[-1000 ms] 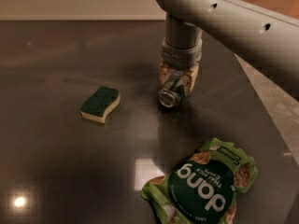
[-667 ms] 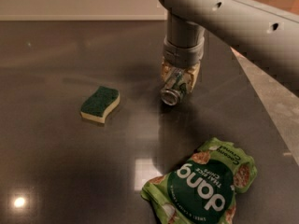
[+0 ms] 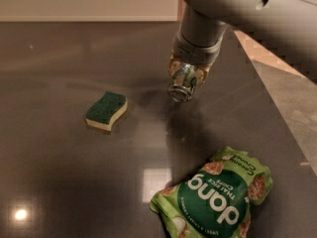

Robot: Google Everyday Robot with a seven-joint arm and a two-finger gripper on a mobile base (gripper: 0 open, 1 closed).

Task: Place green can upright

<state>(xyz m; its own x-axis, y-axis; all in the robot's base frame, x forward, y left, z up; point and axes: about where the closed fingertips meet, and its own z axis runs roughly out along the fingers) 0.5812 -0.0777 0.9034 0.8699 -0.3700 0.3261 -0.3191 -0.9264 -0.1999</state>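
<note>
My gripper (image 3: 188, 76) hangs from the grey arm at the upper middle of the camera view, pointing down over the dark table (image 3: 54, 177). It is shut on the green can (image 3: 181, 89). The can is tilted, with its shiny silver end facing down and toward the camera. Most of its body is hidden between the fingers. The can appears to be held a little above the table surface, with its dark shadow below it.
A green-topped sponge (image 3: 106, 110) lies to the left of the gripper. A light green "dang" snack bag (image 3: 215, 200) lies at the front right. The table's right edge runs diagonally, with grey floor (image 3: 292, 103) beyond it.
The gripper has risen with the can in it, and the can's silver end now sits higher above the table. The sponge and the bag have not moved.
</note>
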